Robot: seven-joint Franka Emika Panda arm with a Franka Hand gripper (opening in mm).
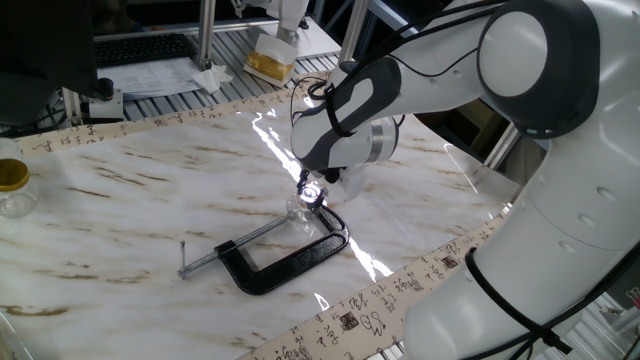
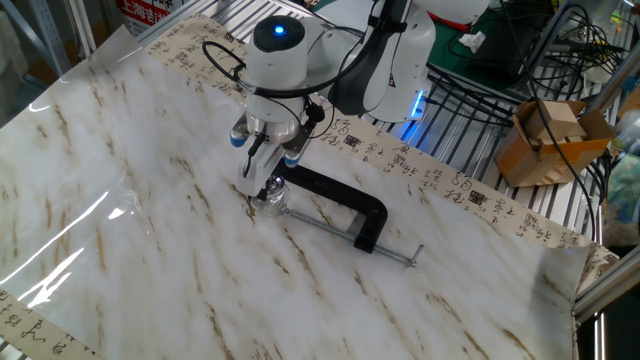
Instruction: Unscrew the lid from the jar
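Your gripper point(image 2: 266, 188) points straight down, fingers open around the lid point(image 1: 310, 192) atop the jar point(image 2: 271, 204). The jar stands on the marble table point(image 2: 150, 200), touching the screw end of the black C-clamp point(image 1: 285, 258).

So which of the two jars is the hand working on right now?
The tiny clear jar at the screw end of the black C-clamp, right under the hand. The larger jar with the yellow-gold lid sits untouched at the table's far edge.
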